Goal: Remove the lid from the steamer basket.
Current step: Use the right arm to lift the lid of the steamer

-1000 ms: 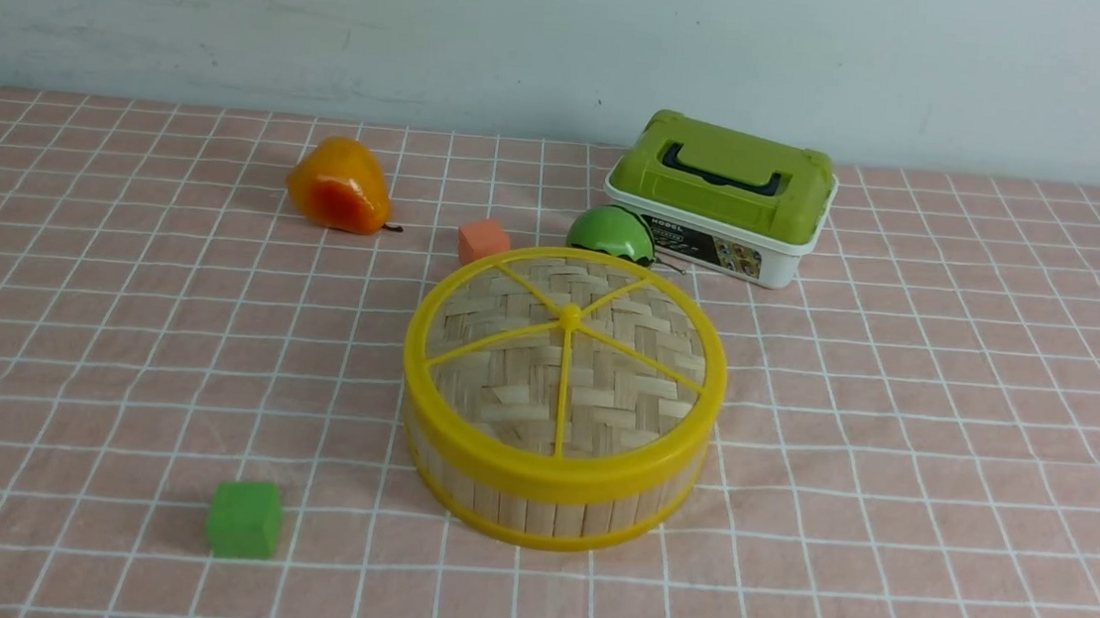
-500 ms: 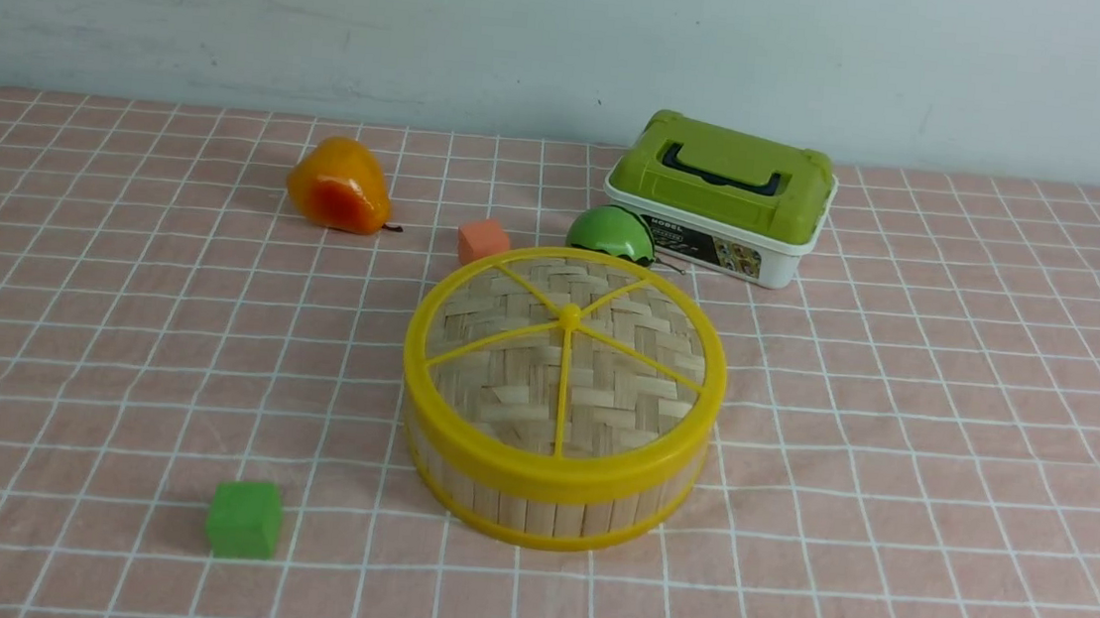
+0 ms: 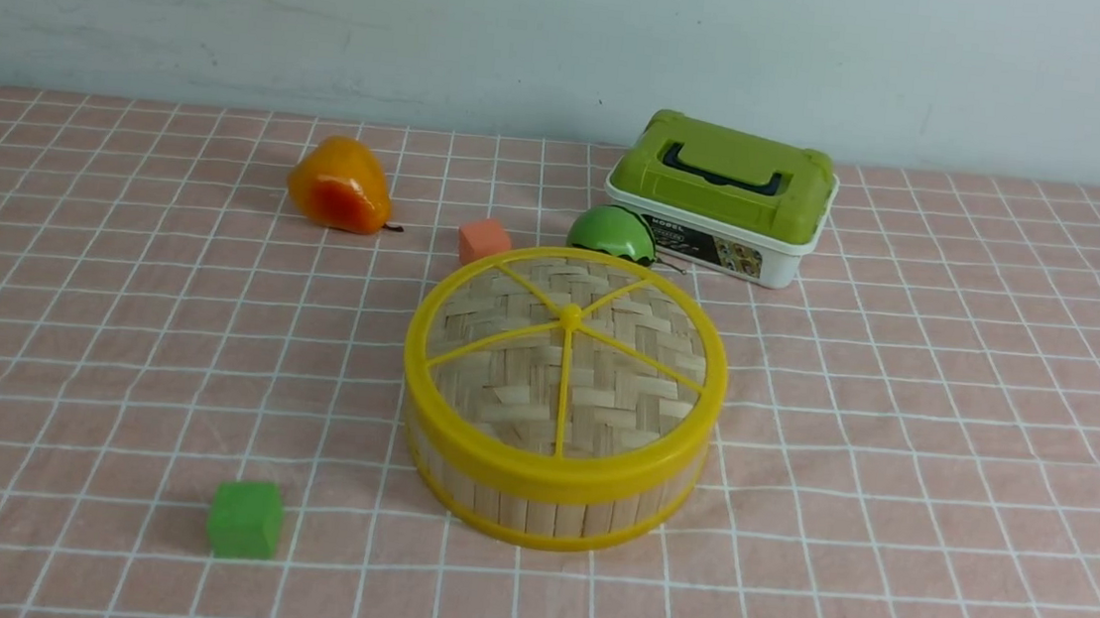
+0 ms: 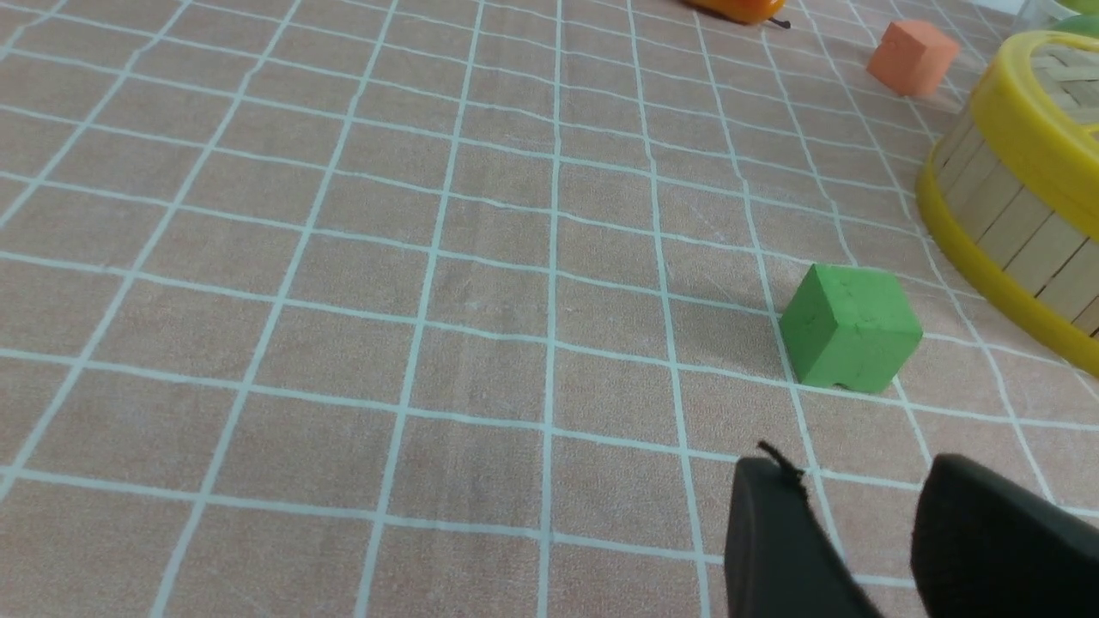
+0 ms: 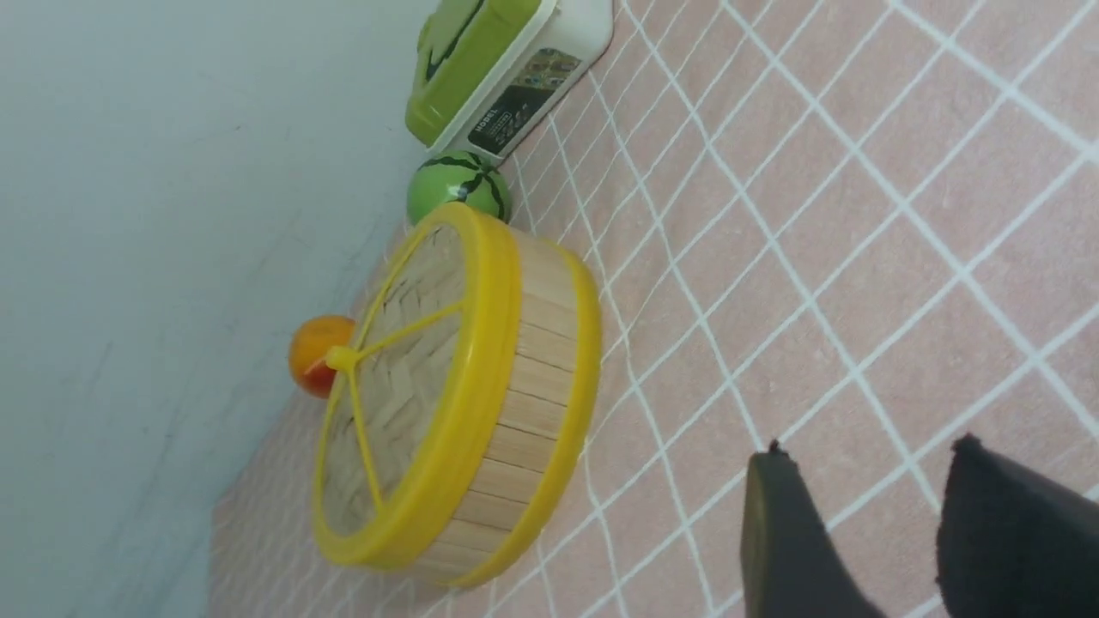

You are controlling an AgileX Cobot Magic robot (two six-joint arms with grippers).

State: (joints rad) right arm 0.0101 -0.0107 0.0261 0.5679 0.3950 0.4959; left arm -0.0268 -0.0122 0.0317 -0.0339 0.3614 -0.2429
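Nothing is shifting on the table (image 3: 947, 433) between the earlier front views and this one; every item is keeping its place.

With the steamer basket (image 3: 542, 512) as the clock's centre in the front view, the white box (image 3: 785, 266) is sitting at 1 o'clock. Its dark label (image 3: 705, 246) is carrying a white word that seems to read "MODEL". The finer print beside it is too small to make out.

The lid (image 3: 603, 383) is sitting flat on the steamer basket near the middle of the table, its yellow rim capping the basket's top all the way round. It is showing herringbone-woven bamboo, five yellow spokes (image 3: 497, 341) and a small centre knob (image 3: 570, 317). The basket's wall is showing upright pale slats between yellow rims, and the lid is hiding its inside.

The white box is lying shut under its green lid (image 3: 718, 204), so its contents are not showing.

A striped watermelon ball (image 3: 611, 233) is sitting at 12 o'clock, just beside the basket's far rim. An orange cube (image 3: 483, 240) is lying at 11 o'clock, an orange-yellow fruit (image 3: 339, 185) at 10 o'clock and a green cube (image 3: 244, 518) at 8 o'clock.

The left tool (image 4: 854, 481) is hanging above the table near the green cube, its fingers parted and gripping nothing. The right tool (image 5: 869, 451) is also standing with its fingers apart and gripping nothing, well apart from the basket.
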